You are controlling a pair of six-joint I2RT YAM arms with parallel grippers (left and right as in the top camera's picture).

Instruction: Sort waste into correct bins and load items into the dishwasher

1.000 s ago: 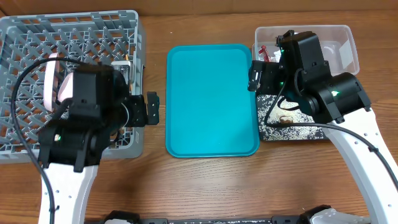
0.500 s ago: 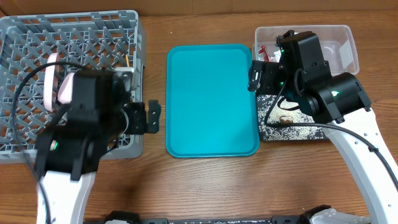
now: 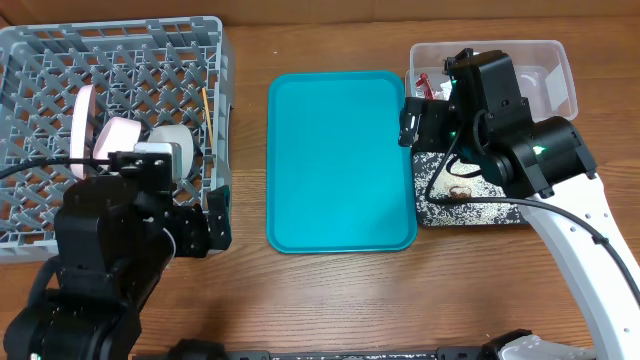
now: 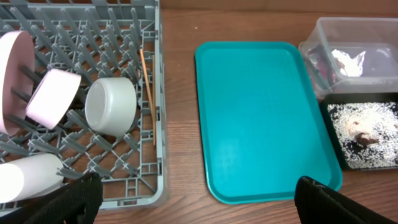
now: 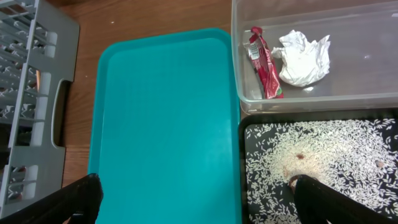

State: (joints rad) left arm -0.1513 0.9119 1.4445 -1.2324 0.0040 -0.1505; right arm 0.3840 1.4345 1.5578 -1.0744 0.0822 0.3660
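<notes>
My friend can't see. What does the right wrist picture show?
A teal tray fills the middle. On the right, a clear tub holds a red wrapper and a crumpled tissue, above a black tray of rice grains. A grey rack edges the left.

The wooden surface [image 3: 330,300] carries four things: a grey dish rack [image 3: 120,22] at the left, a flat teal tray [image 3: 340,160] in the middle, lying apart from it, and at the right a clear tub [image 5: 311,102] with a black tray [image 5: 242,174] just beside it (edges touching or nearly so).
</notes>
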